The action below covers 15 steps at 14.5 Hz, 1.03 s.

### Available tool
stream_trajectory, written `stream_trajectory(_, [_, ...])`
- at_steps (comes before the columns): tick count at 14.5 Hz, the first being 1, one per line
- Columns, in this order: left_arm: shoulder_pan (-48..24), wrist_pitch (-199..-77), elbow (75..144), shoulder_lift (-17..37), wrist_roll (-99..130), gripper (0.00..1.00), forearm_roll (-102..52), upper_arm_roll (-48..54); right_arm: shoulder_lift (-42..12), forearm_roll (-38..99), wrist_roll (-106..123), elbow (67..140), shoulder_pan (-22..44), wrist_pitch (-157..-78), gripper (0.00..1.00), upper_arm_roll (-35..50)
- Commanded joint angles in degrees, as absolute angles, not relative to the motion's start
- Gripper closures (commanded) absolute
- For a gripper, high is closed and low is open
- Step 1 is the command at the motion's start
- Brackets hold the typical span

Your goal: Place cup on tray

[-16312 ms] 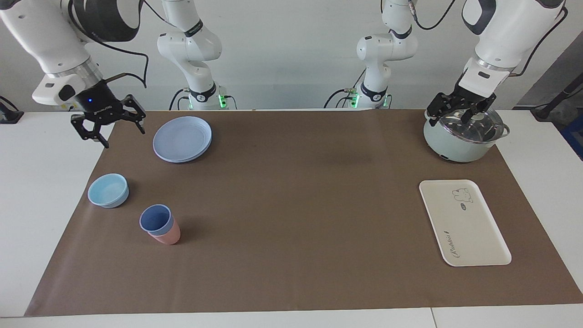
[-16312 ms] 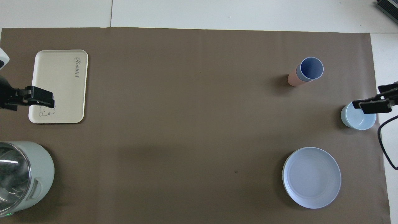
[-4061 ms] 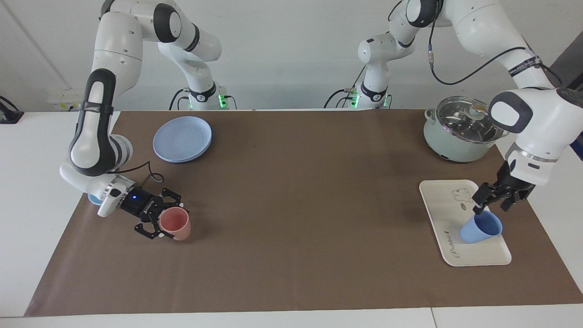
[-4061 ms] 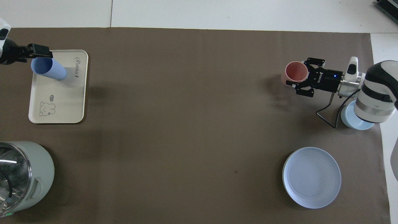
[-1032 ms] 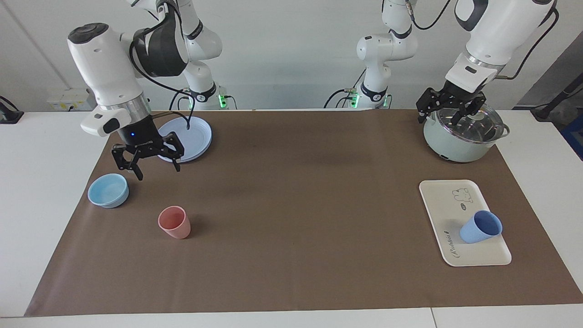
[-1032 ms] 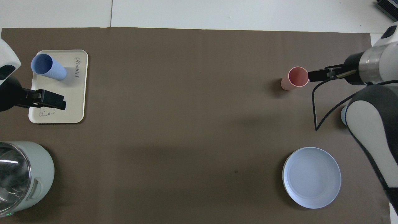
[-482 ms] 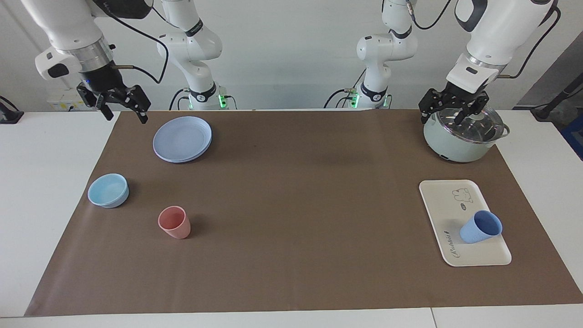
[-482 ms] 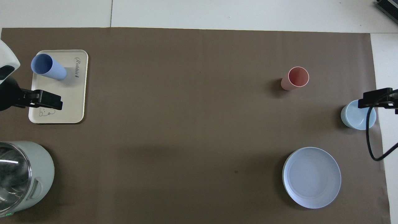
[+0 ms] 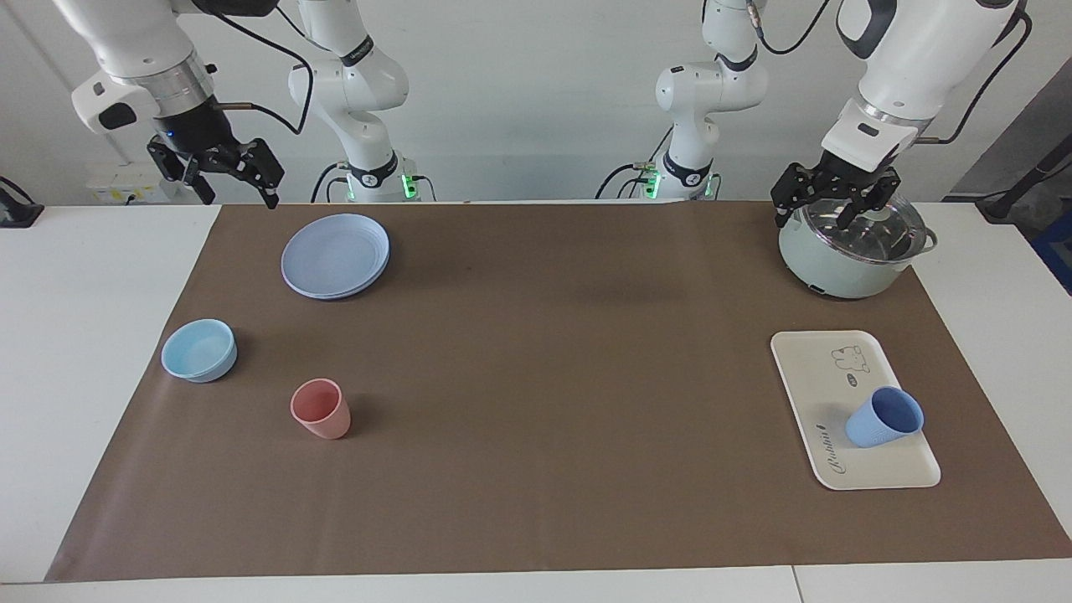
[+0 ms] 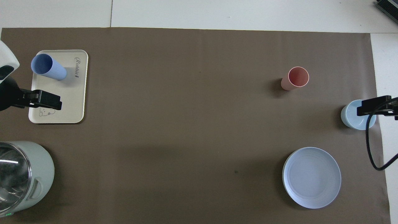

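The periwinkle-blue cup (image 9: 883, 417) stands mouth up on the cream tray (image 9: 825, 368), at the tray's end farther from the robots, beside the "Rabbit" lettering. It also shows in the overhead view (image 10: 48, 67) on the tray (image 10: 70, 93). No gripper touches it. My left gripper (image 9: 829, 213) is open and empty, raised near the tray. My right gripper (image 9: 237, 191) is open and empty, raised near the light-blue bowl.
A pale green pot with a glass lid (image 9: 854, 247) stands nearer to the robots than the tray. At the right arm's end are stacked blue plates (image 9: 335, 254), a light-blue bowl (image 9: 199, 350) and a pink cup (image 9: 321, 409). A brown mat (image 9: 544, 377) covers the table.
My right gripper has risen from above the bowl and pink cup and drawn back slightly toward the robots. My left gripper hardly moved. The cup stays on the tray.
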State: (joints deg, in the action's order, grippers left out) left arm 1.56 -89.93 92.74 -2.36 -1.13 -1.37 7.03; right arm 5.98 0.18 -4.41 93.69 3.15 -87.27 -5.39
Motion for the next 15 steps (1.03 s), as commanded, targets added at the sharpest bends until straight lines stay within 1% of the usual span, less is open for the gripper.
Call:
stream_trajectory(1, [2.2,-89.5,94.0,-3.7,-1.4,0.00,-0.5,7.3,5.4,-2.1,-2.8,92.9,3.0,-86.2,0.00,-5.0])
stream_trajectory(15, [2.0,-89.5,94.0,-3.7,-1.4,0.00,-0.5,7.4,5.9,-1.8,-3.0,94.0,3.1,-86.3,0.00,-5.0])
